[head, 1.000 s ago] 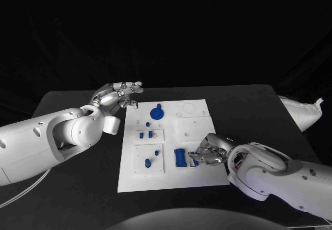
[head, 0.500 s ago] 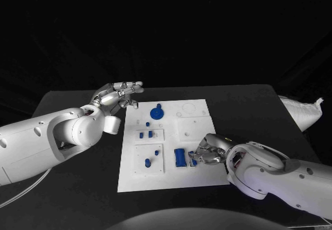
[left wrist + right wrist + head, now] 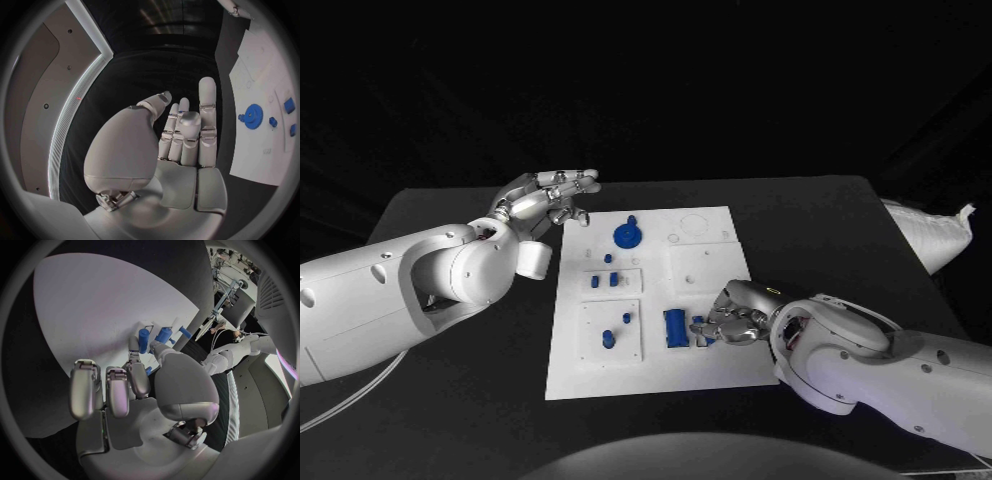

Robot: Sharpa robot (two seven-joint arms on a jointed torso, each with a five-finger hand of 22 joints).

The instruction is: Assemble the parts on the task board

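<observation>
Reaching at the blue cylinder, the right hand curls narrow fingers; whether it holds a part I cannot tell. Next it needs a firm pinch. The left hand waits with fingers apart, holding nothing.

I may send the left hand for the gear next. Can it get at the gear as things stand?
Probably yes: the left hand is open beside the board, the gear lies close, nothing between.

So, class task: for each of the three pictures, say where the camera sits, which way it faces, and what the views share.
Head view: on the robot's head, looking down at the task board; both arms show.
Left wrist view: behind the left hand, facing past its fingers to the board's edge and the blue gear.
Right wrist view: behind the right hand, facing the board.
All share the board.
</observation>
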